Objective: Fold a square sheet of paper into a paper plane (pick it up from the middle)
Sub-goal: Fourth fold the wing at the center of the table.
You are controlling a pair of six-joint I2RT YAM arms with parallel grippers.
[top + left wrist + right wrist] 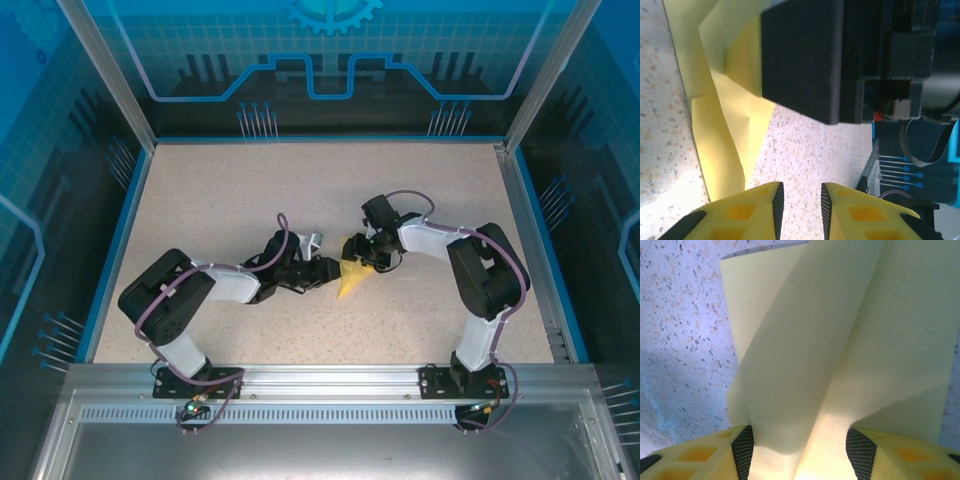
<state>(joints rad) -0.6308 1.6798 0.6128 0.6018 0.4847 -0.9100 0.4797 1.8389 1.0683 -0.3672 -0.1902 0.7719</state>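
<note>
Reaching in from the left, the left arm lies low across the speckled table (220, 200) with its elbow folded back near the left rim. The left gripper (322, 268) points right toward the middle of the table. From its wrist camera, the left gripper (800, 192) stands a little open. Its two ribbed pads (777, 205) are apart, with bare table showing in the narrow gap and nothing between them. The paper (720, 150) lies just left of and beyond those fingers, not touching them. It is pale yellow, folded into overlapping flaps, and its far part lifts off the surface under a black block (805, 60) of the right arm. From above, the paper (350, 278) sits near the centre of the table, between the two grippers. It looks like a small yellow wedge with its point toward the near edge. The right gripper (372, 252) comes down on its far end from the right. In the right wrist view, the right gripper (800, 440) is open over the paper (840, 340). The folded sheet rises between the dark pads (742, 450), which stand wide, neither squeezing it. Speckled table shows to the left. The right arm bends back to its base at the near right.
</note>
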